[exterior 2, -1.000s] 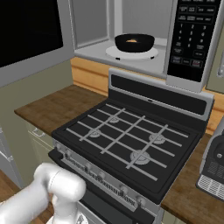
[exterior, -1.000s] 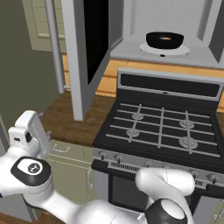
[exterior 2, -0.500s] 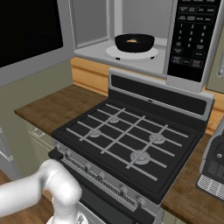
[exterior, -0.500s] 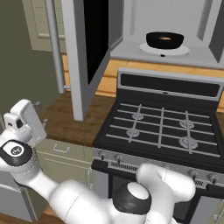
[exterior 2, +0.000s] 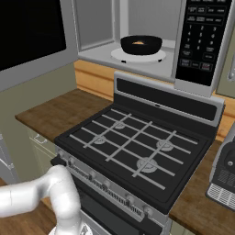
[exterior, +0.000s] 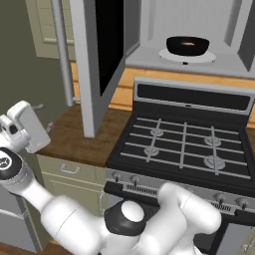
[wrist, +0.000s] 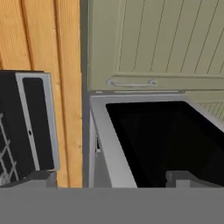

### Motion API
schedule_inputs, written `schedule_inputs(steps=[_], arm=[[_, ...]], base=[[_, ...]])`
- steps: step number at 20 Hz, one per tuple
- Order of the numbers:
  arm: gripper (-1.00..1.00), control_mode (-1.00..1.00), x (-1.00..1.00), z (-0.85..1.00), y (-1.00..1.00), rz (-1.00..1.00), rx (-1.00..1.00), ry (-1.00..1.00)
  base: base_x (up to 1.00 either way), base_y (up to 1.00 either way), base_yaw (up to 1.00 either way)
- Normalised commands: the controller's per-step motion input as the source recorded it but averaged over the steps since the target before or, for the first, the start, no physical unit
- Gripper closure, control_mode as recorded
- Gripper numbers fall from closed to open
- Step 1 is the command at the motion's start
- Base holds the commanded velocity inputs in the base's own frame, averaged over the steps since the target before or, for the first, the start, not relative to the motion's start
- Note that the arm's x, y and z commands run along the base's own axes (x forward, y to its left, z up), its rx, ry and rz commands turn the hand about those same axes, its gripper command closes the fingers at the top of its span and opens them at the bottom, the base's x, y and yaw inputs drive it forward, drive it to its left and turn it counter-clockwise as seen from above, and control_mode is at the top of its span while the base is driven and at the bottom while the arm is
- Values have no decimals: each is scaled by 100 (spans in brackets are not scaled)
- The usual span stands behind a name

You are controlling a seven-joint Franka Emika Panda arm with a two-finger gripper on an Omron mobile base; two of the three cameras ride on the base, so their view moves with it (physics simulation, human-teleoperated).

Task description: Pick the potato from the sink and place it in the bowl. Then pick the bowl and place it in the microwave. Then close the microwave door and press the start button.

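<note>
The light-grey microwave [exterior: 149, 30] [exterior 2: 96, 27] stands open above the stove. On its white turntable sits the glossy black bowl [exterior: 187, 46] [exterior 2: 141, 45], and the orange-tan potato [exterior: 188, 44] [exterior 2: 137, 43] lies inside it. The microwave door [exterior: 97, 64] [wrist: 148, 140] is swung out wide to the left, its black glass toward the cavity. My gripper [exterior: 44, 117] [wrist: 109, 179] hangs open and empty at the far left, outside the door. In the hand view the door's grey frame lies between the fingertips [wrist: 37, 178]. The control panel [exterior 2: 199, 41] is on the microwave's right.
A black gas stove [exterior: 184, 144] [exterior 2: 133, 147] sits below, with wooden counter [exterior: 69, 134] [exterior 2: 55, 110] on its left. A dark appliance [exterior 2: 225, 174] stands on the counter at the right. Green panelled cabinet doors [wrist: 153, 43] are behind the door. My arm's elbow [exterior: 124, 224] fills the foreground.
My arm has swung further left and the hand has risen a little, moving out beyond the open door. The bowl, the potato and the door have not moved.
</note>
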Motion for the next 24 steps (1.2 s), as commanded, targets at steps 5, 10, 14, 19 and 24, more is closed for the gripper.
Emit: schedule_inputs(steps=[5,10,14,19,24], arm=[[-100,-100,6,44,-33,-8,4,-3],[-100,-100,0,35,-53,-2,8,0],[-100,-100,-11,42,-60,0,9,-2],[-100,-100,-45,38,-63,0,9,-4],[-100,-100,-66,32,-65,0,9,-5]], base=[[0,0,0],[0,0,0],[0,0,0],[0,0,0],[0,0,0]])
